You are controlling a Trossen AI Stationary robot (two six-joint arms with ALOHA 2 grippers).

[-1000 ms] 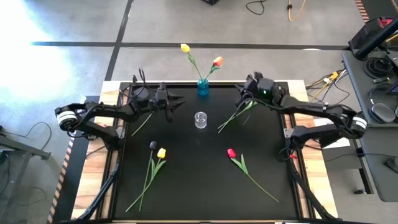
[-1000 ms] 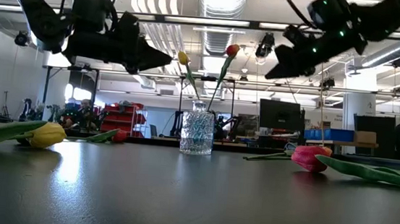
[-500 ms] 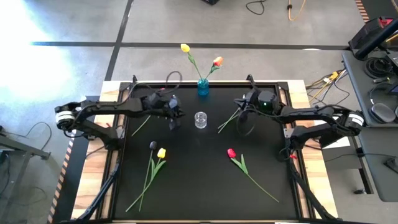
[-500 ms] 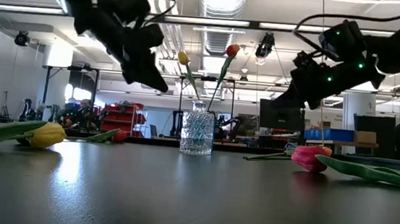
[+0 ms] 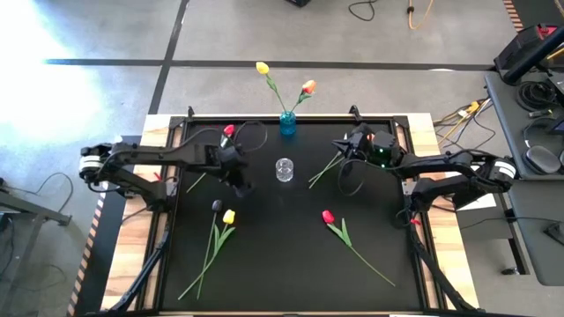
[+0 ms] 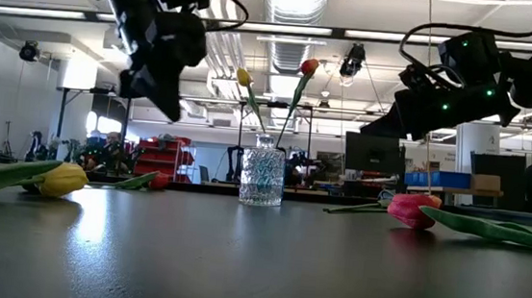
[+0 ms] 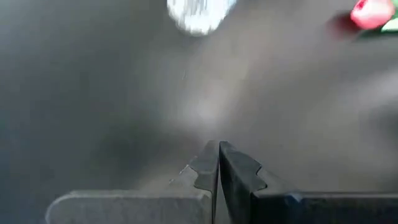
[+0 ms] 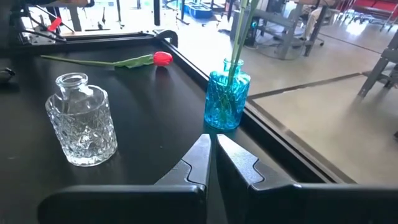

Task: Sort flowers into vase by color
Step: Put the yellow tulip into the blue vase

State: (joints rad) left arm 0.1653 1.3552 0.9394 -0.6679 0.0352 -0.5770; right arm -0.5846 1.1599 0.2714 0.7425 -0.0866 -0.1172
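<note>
Left end effector [image 5: 242, 183], closed and empty, hovers beside the clear vase [image 5: 284, 169].

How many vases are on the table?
2. A blue vase stands at the table's far edge, in the middle. A clear vase stands just in front of it, between the two arms. None seems hidden.

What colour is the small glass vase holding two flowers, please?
Blue small glass vase, clearest in the right wrist view.
</note>
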